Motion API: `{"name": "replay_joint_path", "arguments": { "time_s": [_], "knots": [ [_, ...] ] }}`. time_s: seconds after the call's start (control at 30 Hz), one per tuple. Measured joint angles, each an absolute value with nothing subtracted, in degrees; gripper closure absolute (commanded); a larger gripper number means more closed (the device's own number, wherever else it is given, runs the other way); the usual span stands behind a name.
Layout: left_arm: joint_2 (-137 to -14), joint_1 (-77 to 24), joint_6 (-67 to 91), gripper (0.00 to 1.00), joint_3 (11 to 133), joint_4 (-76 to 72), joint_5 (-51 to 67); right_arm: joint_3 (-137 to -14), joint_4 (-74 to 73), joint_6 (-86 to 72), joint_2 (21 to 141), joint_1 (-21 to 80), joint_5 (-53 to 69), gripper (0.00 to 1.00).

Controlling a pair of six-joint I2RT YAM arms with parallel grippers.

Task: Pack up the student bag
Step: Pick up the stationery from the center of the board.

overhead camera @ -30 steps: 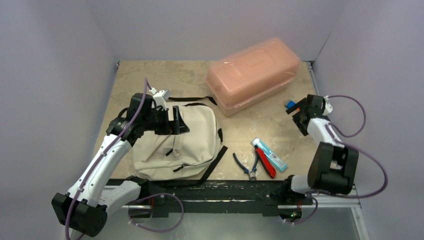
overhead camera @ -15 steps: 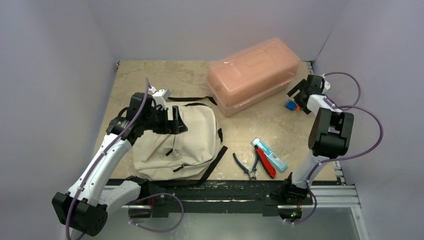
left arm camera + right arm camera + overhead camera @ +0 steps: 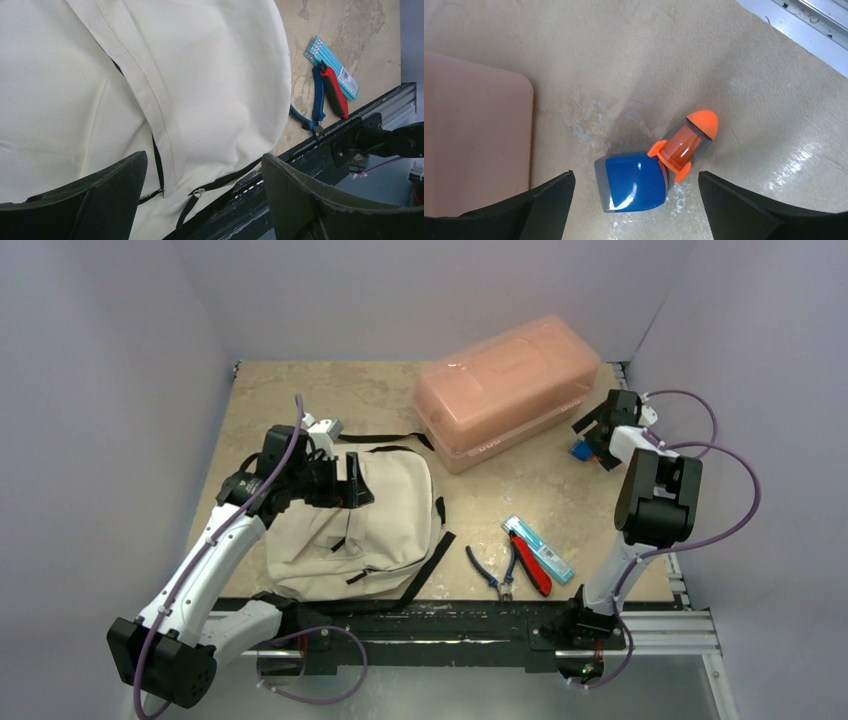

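Note:
The cream student bag (image 3: 370, 525) with black straps lies at the near left of the table and fills the left wrist view (image 3: 100, 90). My left gripper (image 3: 352, 482) is open just above its top part, holding nothing. A zip pull (image 3: 197, 194) shows between the fingers. My right gripper (image 3: 590, 440) is open over a small blue and orange rocket-shaped object (image 3: 651, 167) lying on the table at the far right (image 3: 581, 450), between its fingers but not gripped.
A translucent pink plastic box (image 3: 508, 390) stands at the back centre. Pliers with red and blue handles (image 3: 520, 568) and a pack of blue pencils (image 3: 540, 550) lie near the front edge, right of the bag. The metal frame rail (image 3: 450, 625) runs along the front.
The right arm moved a little further back at the far right, and its open gripper now sits over the blue and orange object. The left gripper stayed over the bag.

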State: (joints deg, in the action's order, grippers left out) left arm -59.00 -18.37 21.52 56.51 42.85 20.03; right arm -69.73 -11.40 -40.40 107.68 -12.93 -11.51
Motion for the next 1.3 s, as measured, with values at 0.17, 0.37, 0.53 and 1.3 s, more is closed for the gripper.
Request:
{"name": "replay_joint_path", "arguments": {
  "time_s": [0.17, 0.37, 0.53, 1.3],
  "knots": [
    [-58.98, -18.26, 21.39, 0.16, 56.34, 42.85, 19.49, -71.64, -11.31, -43.75, 109.32, -13.37, -11.57, 0.08],
    [-58.96, -17.39, 21.37, 0.16, 56.34, 42.87, 18.63, -71.55, -11.14, -46.89, 110.63, -14.72, -13.17, 0.16],
    [-58.96, -17.21, 21.34, 0.16, 56.34, 42.87, 18.37, -71.02, -10.63, -47.57, 110.63, -16.47, -14.04, 0.15],
    [-58.98, -14.44, 21.41, 0.16, 56.31, 42.81, 18.65, -70.54, -8.4, -46.0, 111.2, -18.11, -9.91, 0.86]
  ]
}}
